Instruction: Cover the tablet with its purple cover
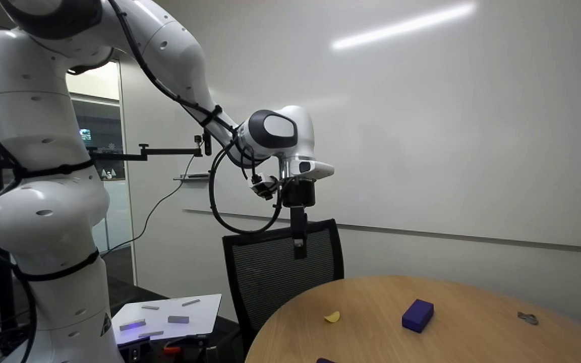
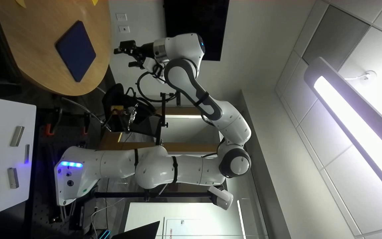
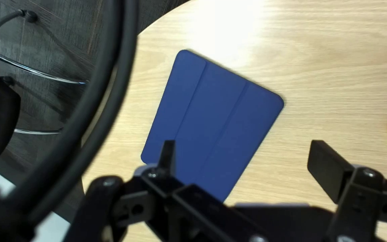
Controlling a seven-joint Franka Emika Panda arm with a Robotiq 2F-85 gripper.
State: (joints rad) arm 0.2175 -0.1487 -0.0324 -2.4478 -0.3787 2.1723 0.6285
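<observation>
Black cables (image 3: 121, 77) curve from eleven o'clock to eight in the wrist view; there the gripper (image 3: 245, 159) hangs over the wooden table (image 3: 341, 67), jaws wide apart, the purple cover (image 3: 203, 114) lying flat near the middle of the view

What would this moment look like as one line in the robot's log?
pincer: open, holding nothing; purple cover: flat on table, ungrasped; tablet: can't make it out; small purple block: also on table
</observation>
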